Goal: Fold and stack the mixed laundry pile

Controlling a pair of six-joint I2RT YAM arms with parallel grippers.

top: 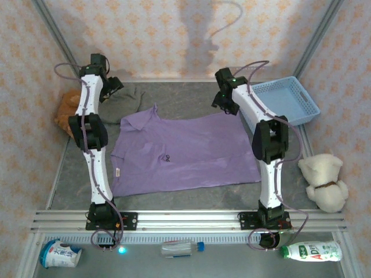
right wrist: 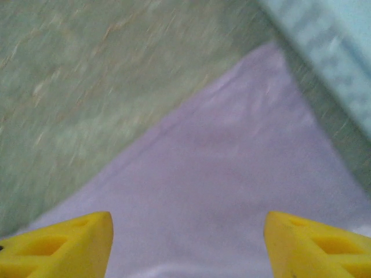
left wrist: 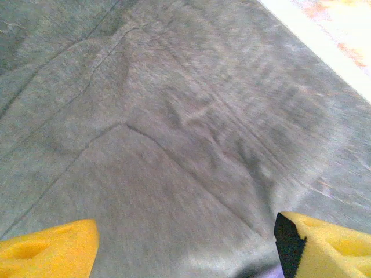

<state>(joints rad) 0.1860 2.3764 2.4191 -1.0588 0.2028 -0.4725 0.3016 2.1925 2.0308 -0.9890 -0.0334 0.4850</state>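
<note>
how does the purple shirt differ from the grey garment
The purple shirt is spread flat in the middle; the grey garment lies bunched at the far left. The purple shirt covers far more area than the grey garment. The shirt has a small dark chest mark; the grey garment shows none. Both are soft cloth.

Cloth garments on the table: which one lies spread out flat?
The lavender-purple short-sleeved shirt lies flat; the grey-brown trouser-like cloth piece beyond it is bunched up.
</note>
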